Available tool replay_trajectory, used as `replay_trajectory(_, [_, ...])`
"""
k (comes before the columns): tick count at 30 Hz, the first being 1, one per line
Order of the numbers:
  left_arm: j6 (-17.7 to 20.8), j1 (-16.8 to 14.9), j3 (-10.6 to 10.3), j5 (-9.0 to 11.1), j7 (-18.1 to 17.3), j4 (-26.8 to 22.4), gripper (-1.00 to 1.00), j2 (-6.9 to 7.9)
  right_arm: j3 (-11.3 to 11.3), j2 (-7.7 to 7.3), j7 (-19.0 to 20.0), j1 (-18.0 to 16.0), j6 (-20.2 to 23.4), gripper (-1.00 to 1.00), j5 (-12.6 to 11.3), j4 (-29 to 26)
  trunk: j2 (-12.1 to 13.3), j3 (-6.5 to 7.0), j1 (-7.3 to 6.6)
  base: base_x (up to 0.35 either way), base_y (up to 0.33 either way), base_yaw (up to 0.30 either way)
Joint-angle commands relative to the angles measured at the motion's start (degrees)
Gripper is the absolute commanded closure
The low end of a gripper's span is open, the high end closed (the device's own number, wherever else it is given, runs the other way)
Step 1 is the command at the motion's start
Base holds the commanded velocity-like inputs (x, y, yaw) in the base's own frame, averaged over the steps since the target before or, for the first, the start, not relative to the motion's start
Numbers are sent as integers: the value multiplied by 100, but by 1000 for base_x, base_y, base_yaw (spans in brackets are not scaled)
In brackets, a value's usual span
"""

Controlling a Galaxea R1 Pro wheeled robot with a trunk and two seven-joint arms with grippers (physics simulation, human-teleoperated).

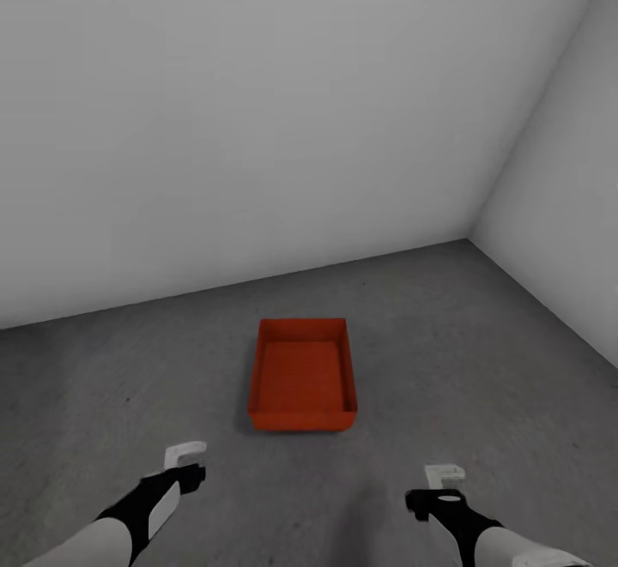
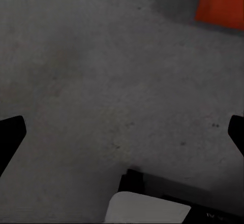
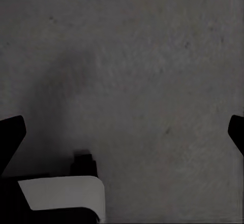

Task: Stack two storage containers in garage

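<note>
One orange-red plastic box with low walls [image 1: 302,373] sits on the dark grey concrete floor [image 1: 481,335], near the white wall. The left pincer [image 1: 184,455] and right pincer [image 1: 444,473] hang over the floor just in front of it, both spread wide and holding nothing.

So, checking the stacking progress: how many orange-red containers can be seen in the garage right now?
1. A single storage container sits on the grey floor, ahead of the robot near the wall. Nothing is stacked on it. A second could be out of frame.
</note>
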Motion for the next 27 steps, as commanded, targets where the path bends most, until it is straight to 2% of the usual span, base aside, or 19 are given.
replay_trajectory(1, [33, 0, -1, 42, 17, 31, -100, 0, 51, 4, -15, -2, 15, -100, -54, 65, -7, -7, 2, 0, 0, 0])
replay_trajectory(3, [32, 0, -2, 48, 15, 242, -100, 0, 51, 18, -13, 1, 25, -100, -50, 274, -7, -7, 2, 0, 0, 0])
replay_trajectory(8, [6, 0, -9, 35, 9, 861, -100, -10, 51, 31, -11, 93, 41, -100, -51, 387, -7, -7, 2, 0, 0, 0])
replay_trajectory(11, [4, 5, -8, 46, 6, 1170, -100, -16, 53, 30, -11, 431, 19, -100, -40, 405, -7, -7, 2, 0, 0, 0])
replay_trajectory(14, [5, 26, -6, 55, 5, 1264, -100, -19, 57, 34, -11, 723, 4, -100, -33, 410, -7, -7, 2, 0, 0, 0])
replay_trajectory(16, [1, 123, -7, 53, 5, 1296, -100, -32, 59, 36, -11, 896, -3, -100, -30, 412, -7, -7, 2, 0, 0, 0])
replay_trajectory(17, [-6, 354, -5, 38, -1, 1314, -100, -76, 60, 40, 5, 1119, -51, -100, -29, 413, -7, -7, 2, 0, 0, 0])
replay_trajectory(20, [-60, 553, -4, 34, -3, 1323, -100, -108, 64, 45, 16, 1416, -175, -100, -15, 414, -7, -7, 2, 0, 0, 0])
replay_trajectory(21, [-133, 641, -5, 38, -4, 1325, -100, -117, 66, 43, 21, 1577, -256, -100, 25, 414, -7, -7, 2, 0, 0, 0])
replay_trajectory(23, [-371, 884, -4, 42, -4, 1328, -100, -124, 68, 45, 83, 1904, -411, -100, 286, 414, -7, -7, 2, 0, 0, 0])
replay_trajectory(27, [-578, 1139, -4, 43, -3, 1329, -100, -142, 69, 52, 279, 2078, -478, -100, 626, 414, -7, -7, 2, 0, 0, 0])
